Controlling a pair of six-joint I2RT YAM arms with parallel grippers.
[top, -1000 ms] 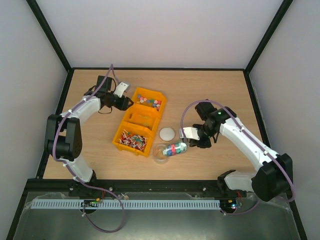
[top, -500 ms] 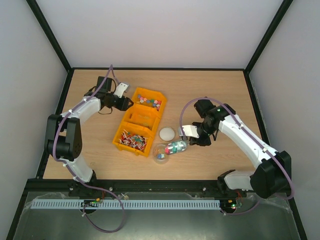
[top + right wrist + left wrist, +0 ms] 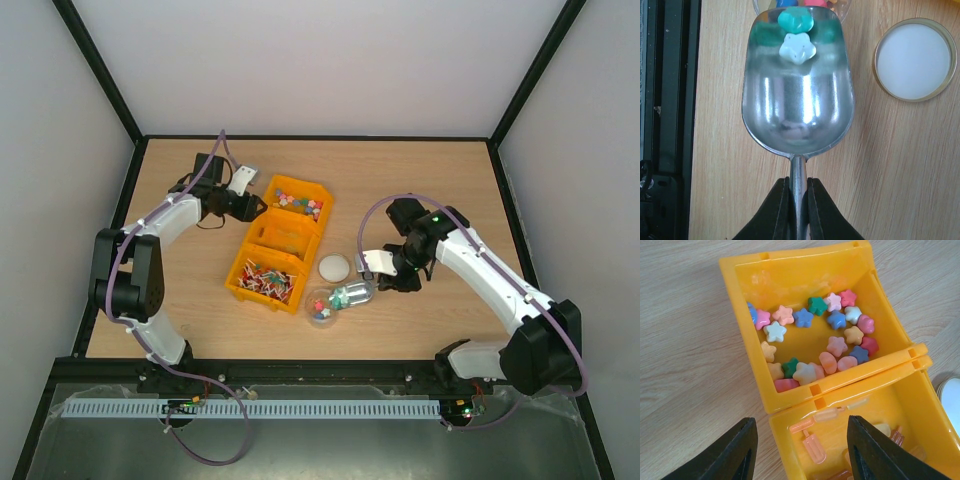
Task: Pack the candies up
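Observation:
Small star-shaped candies in mixed colours fill the far compartment of the yellow bin row. My left gripper hovers open over the seam between that compartment and the middle one, holding nothing. My right gripper is shut on the handle of a metal scoop. The scoop's mouth rests at the rim of a clear jar lying near the table's front. A green candy and a white candy sit at the scoop's lip, and more candies show inside the jar.
The jar's round white lid lies flat on the table just behind and left of the scoop, also visible as the lid beside the bins. The middle compartment holds lolly-shaped pieces; the near one holds red-and-white sticks. Black frame rails edge the table.
The right arm has pushed the scoop leftward toward the jar, and most of the candies in the scoop have slid into it. The left arm has stayed still.

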